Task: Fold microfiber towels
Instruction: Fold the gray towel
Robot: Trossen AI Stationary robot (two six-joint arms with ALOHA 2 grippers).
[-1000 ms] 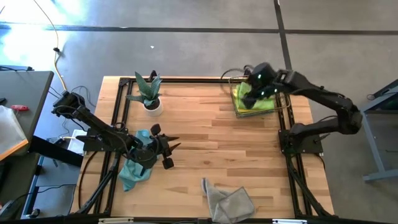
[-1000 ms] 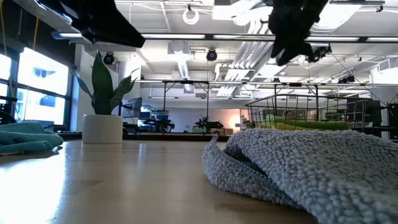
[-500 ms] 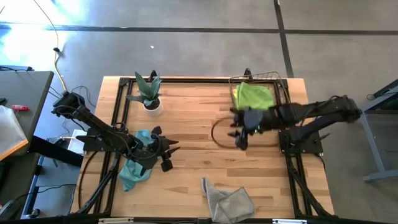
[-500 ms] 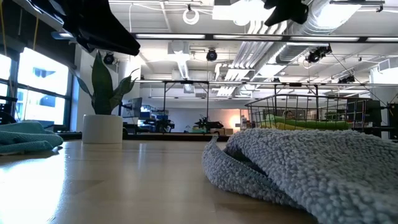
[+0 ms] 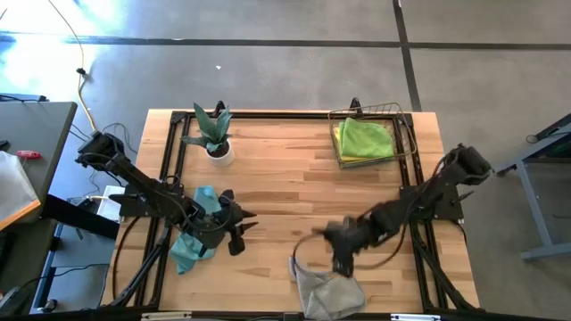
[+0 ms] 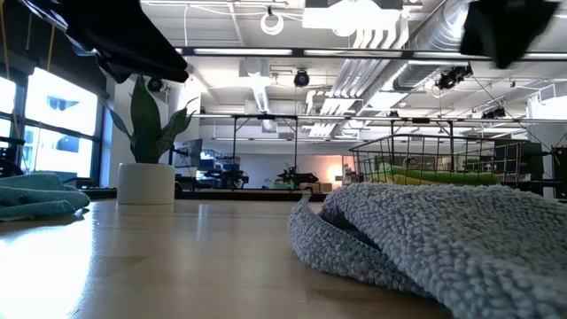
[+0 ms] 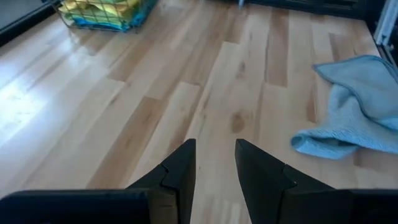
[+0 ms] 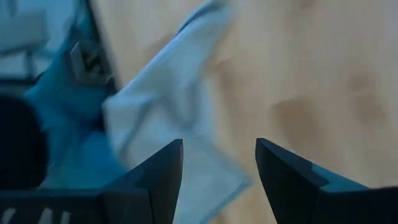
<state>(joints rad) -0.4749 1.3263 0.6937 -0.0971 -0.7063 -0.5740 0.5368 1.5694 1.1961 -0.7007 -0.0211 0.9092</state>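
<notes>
Partway through: folded lime green towel (image 5: pixel 365 140) and others stacked in wire basket (image 5: pixel 406 159), upper right. Left to do: grey towel (image 5: pixel 328 290) crumpled at bottom centre, teal towel (image 5: pixel 192 236) at lower left.

Right gripper (image 5: pixel 339 254) just above the grey towel, jaws apart, empty. Left gripper (image 5: pixel 239 226) beside the teal towel, part-open, empty.
</notes>
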